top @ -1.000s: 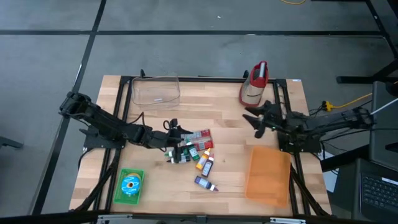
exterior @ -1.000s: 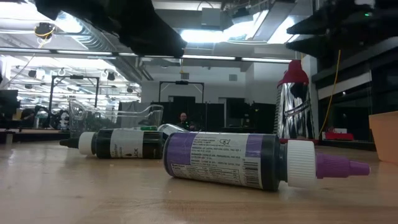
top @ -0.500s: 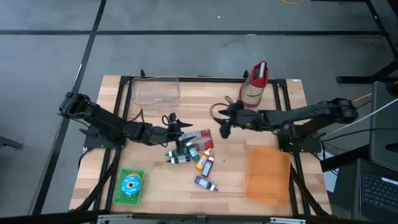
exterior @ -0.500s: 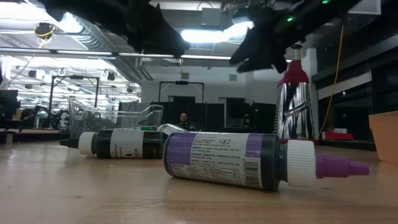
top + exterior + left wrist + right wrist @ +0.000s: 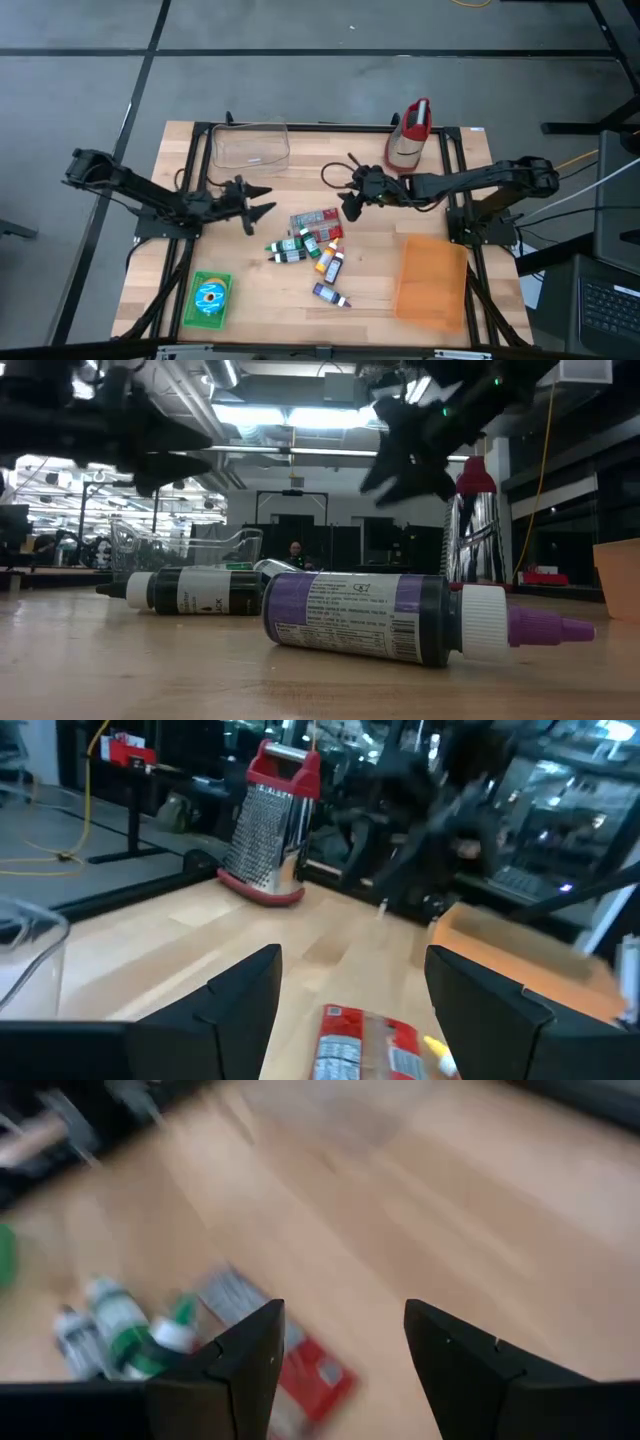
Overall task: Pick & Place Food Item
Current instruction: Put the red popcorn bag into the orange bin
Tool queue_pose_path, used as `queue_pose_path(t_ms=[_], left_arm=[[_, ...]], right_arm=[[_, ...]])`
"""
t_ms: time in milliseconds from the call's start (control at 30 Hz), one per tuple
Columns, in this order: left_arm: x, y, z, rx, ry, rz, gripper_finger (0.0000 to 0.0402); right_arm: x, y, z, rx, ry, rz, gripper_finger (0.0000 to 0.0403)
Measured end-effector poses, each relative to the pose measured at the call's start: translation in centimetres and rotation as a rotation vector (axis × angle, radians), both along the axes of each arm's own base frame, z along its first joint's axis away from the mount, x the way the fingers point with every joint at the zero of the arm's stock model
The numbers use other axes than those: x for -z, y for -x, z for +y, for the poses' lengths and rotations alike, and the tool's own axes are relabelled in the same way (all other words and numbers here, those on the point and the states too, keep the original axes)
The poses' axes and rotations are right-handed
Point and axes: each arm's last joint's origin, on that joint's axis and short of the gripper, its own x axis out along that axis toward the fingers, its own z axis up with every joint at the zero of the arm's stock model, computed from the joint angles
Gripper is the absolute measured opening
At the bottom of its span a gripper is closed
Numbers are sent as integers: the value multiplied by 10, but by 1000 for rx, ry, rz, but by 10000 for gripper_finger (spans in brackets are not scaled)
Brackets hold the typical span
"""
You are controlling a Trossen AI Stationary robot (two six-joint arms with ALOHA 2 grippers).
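Red food packet (image 5: 314,220) lies flat mid-tabletop (image 5: 370,290) beside the small bottles (image 5: 300,247). Right end effector (image 5: 350,205) hovers just beside it, fingers apart and empty; left end effector (image 5: 258,201), also spread, hangs nearby.

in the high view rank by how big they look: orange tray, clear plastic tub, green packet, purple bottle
1. Orange rectangular tray
2. Clear plastic tub, slightly smaller
3. Green square packet with blue disc
4. Purple-labelled squeeze bottle
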Motion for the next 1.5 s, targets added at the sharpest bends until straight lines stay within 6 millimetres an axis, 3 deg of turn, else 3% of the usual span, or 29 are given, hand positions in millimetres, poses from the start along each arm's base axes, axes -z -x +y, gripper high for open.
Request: queue_pose_path(t_ms=[500, 1133, 1267, 1500], left_arm=[[-10, 11, -4, 61, -1, -74, 242], [-10, 10, -7, 150, 34, -82, 242], [-10, 10, -7, 151, 39, -83, 242], [-10, 10, -7, 157, 39, -83, 242]], right_arm=[[79, -17, -6, 40, -389, 297, 210], [90, -86, -5, -124, -428, 282, 207], [89, -90, -5, -154, -389, 278, 167], [85, -95, -5, -204, -336, 238, 15]])
